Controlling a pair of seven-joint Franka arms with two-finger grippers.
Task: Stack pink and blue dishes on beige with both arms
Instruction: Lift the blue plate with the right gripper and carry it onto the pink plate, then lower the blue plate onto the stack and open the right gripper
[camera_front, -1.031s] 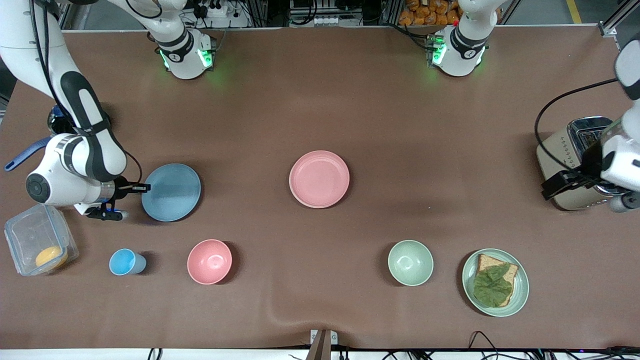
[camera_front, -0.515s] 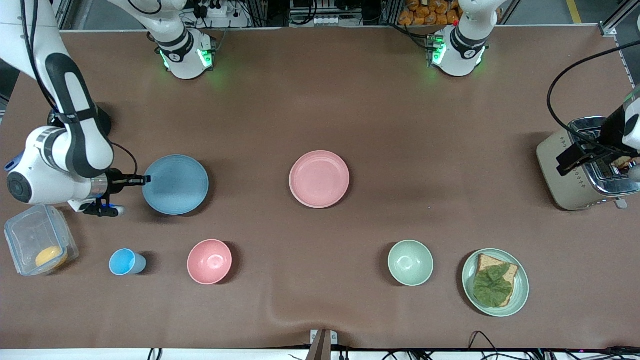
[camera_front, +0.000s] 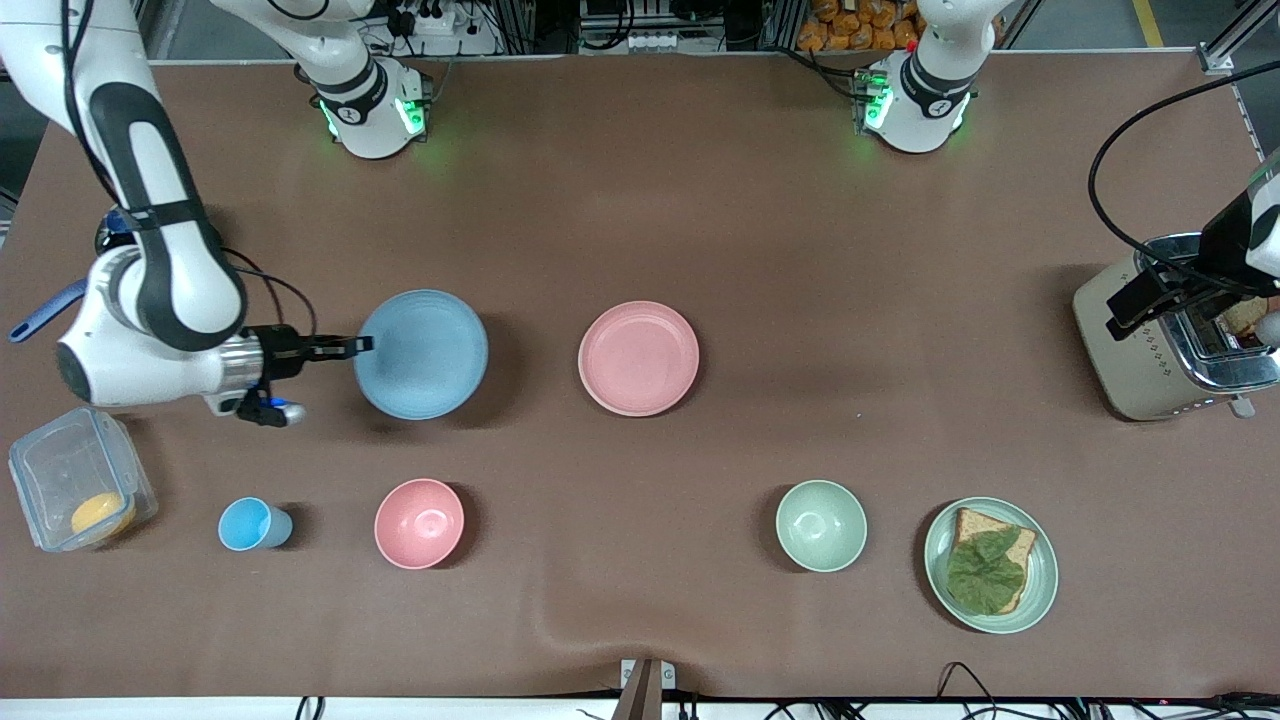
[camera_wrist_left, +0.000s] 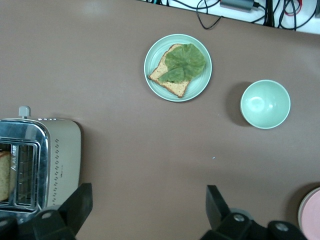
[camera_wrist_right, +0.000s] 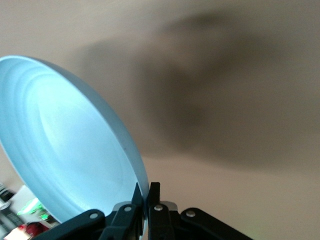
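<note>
Your right gripper (camera_front: 352, 345) is clamped on the rim of the blue plate (camera_front: 425, 355). It holds the plate by one edge over bare table, between the right arm's end and the pink plate (camera_front: 638, 358). The pink plate lies flat near the middle of the table, with nothing gripping it. No beige plate shows in any view, so find where the stack belongs before you commit to a path.

An edge pinch like this leaves the plate free to droop or pivot, so I would carry it slowly and level. Keep it high enough to pass over the pink plate's rim. Lower it until it is well seated, and only then let go.

Your left gripper (camera_front: 1135, 300) hangs with its jaws spread wide and empty over the toaster (camera_front: 1120, 360) at the left arm's end of the table. That arm waits.

The front view gives the layout, but not how the plate sits in the grip. The right wrist view shows the plate tilted, with both fingers meeting on its thin rim and its shadow on the cloth below. The left wrist view shows bread in the toaster's slot, and it also takes in the mint-green plate with bread (camera_wrist_left: 177, 67) and the mint-green bowl (camera_wrist_left: 265, 104).
</note>
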